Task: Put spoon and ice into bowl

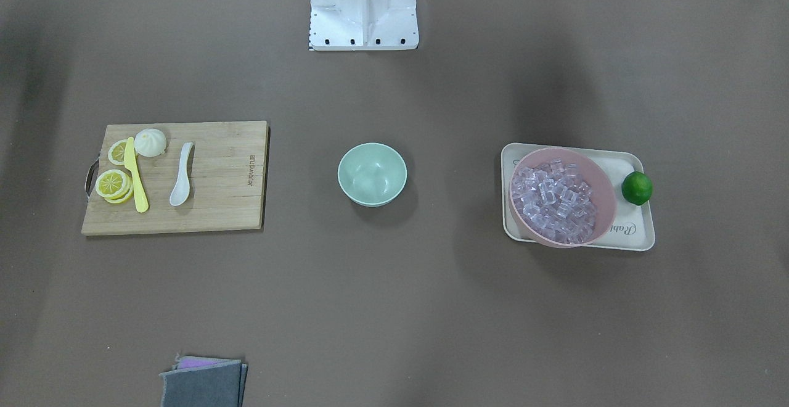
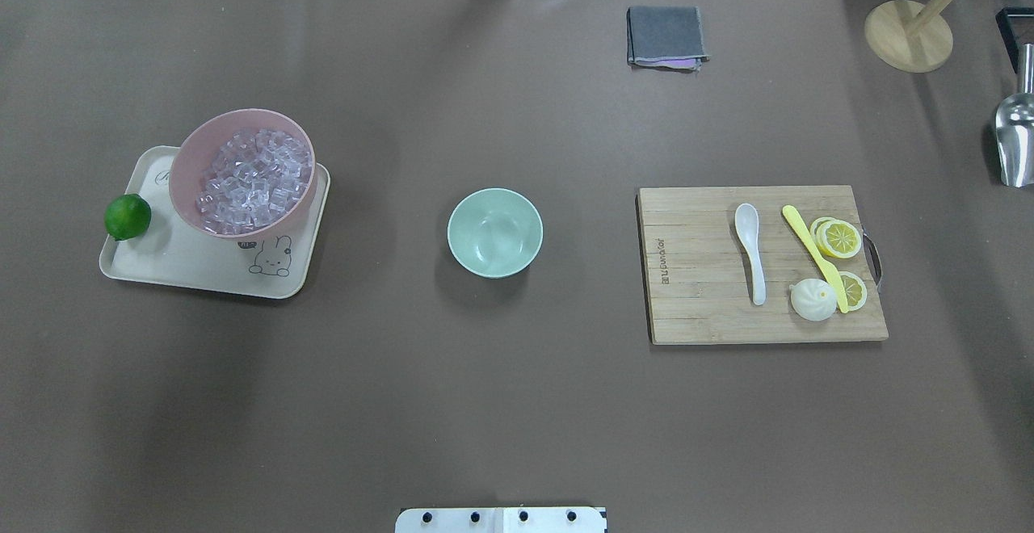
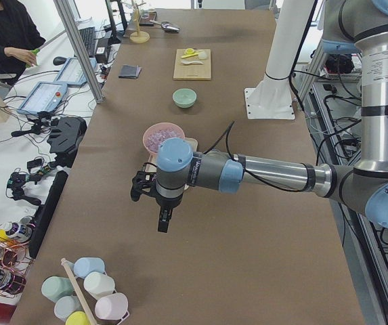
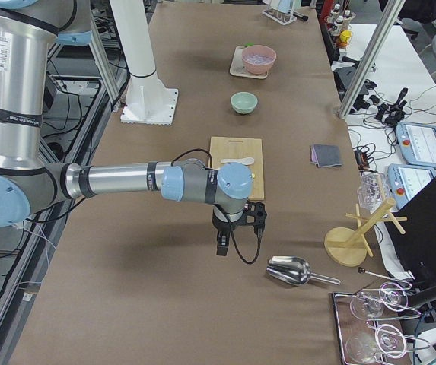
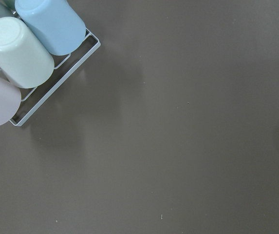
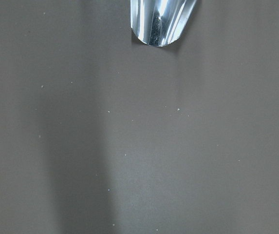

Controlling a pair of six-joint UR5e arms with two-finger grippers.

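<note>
Going by the overhead view with the mint bowl [image 2: 494, 232] as the clock centre: it sits mid-table with nothing in it yet. Over at 9 o'clock there's a cream tray [image 2: 186, 262] carrying a pink bowl [image 2: 184, 194] heaped with the ice [image 2: 254, 182], and a lime [image 2: 128, 216] sits on the tray at that bowl's 9 o'clock. At 3 o'clock is a wooden cutting board [image 2: 695, 274]. The spoon [image 2: 751, 250] lies flat on it, scoop toward 12, beside a yellow knife [image 2: 814, 257], lemon slices [image 2: 838, 237] and a white bun [image 2: 813, 300]. The left gripper [image 3: 161, 218] hangs over bare table out past the tray end, and the right gripper [image 4: 223, 245] hangs past the board end near a metal scoop [image 4: 288, 271]. Both only show in the side views, so I can't tell if the fingers are apart or together.
</note>
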